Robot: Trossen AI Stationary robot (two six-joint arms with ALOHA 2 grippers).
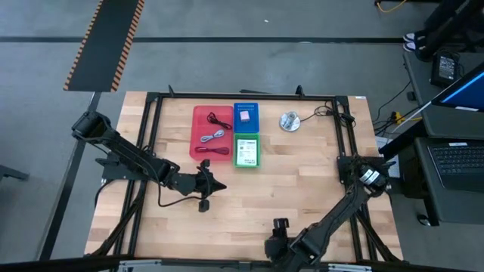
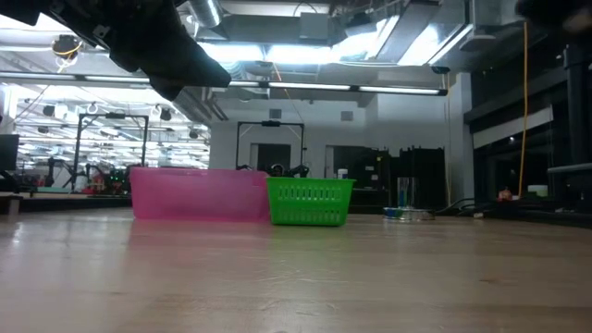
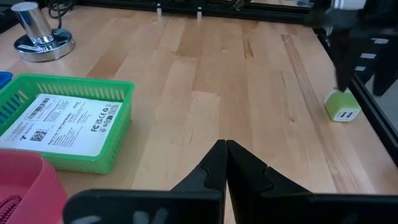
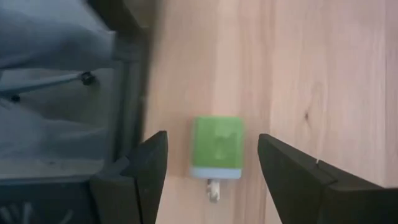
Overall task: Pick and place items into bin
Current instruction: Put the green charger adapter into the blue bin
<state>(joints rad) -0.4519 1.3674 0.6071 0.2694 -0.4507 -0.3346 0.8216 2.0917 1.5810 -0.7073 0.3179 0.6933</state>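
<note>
A small green block with a white end (image 4: 216,148) lies on the wooden table beside the black frame rail at the table's front edge. It also shows in the left wrist view (image 3: 342,106). My right gripper (image 4: 212,142) is open above it, one finger on each side, touching nothing; in the high view (image 1: 363,175) it hides the block. My left gripper (image 3: 225,146) is shut and empty over the table's middle left (image 1: 215,185). A white card (image 3: 59,124) lies in the green bin (image 1: 246,160). Cables (image 1: 214,130) lie in the pink bin (image 1: 197,132).
A blue bin (image 1: 246,115) stands behind the green one. A round silver disc (image 1: 289,121) with a cable sits at the far right of the bins. The black frame rail (image 4: 134,81) runs close beside the block. Bare wood lies between the two arms.
</note>
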